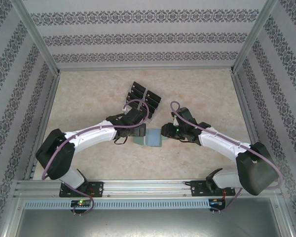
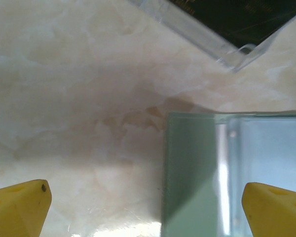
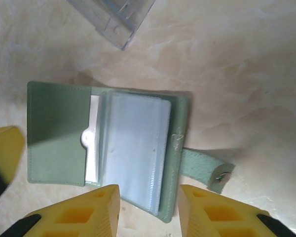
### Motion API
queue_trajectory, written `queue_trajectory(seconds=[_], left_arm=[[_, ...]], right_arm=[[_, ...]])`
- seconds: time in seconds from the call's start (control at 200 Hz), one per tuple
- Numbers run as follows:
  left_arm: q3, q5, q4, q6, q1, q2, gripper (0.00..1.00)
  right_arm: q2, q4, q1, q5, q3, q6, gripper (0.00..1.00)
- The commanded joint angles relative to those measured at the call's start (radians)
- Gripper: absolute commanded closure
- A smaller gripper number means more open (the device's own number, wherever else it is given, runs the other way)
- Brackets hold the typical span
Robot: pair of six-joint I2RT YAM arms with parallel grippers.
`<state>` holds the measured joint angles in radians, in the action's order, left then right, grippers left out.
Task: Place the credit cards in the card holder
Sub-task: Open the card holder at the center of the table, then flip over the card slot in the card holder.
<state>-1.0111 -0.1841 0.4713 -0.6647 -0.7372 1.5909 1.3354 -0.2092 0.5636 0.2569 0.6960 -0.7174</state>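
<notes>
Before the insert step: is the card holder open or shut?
Open. The card holder lies spread flat, green cover folded out to one side, clear sleeves exposed, closing tab unfastened.

The card holder (image 3: pixel 108 148) — sage green, flat on the table — lies open just ahead of the right pincer (image 3: pixel 148 200), clear sleeves facing up, its snap tab (image 3: pixel 207 170) stretched out to that pincer's right. The black credit cards (image 1: pixel 138 91) sit in overlapping rows beyond the left pincer (image 2: pixel 145 197) — apart from the holder.
</notes>
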Motion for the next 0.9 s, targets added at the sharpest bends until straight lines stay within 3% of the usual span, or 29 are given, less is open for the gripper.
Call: queue_trajectory(seconds=[0.0,0.555,0.899], left_arm=[[0.007,-0.009,0.017,0.017,0.022,0.021,0.0],[0.162,-0.012,-0.032,-0.056,0.024,-0.034,0.0],[0.23,0.014,-0.07,-0.092,0.024,-0.054,0.0]], right_arm=[[0.051,0.008,0.046,0.023,0.042,-0.031,0.63],[0.265,0.093,0.106,-0.003,0.099,-0.057,0.67],[0.303,0.106,0.111,-0.015,0.086,-0.076,0.61]])
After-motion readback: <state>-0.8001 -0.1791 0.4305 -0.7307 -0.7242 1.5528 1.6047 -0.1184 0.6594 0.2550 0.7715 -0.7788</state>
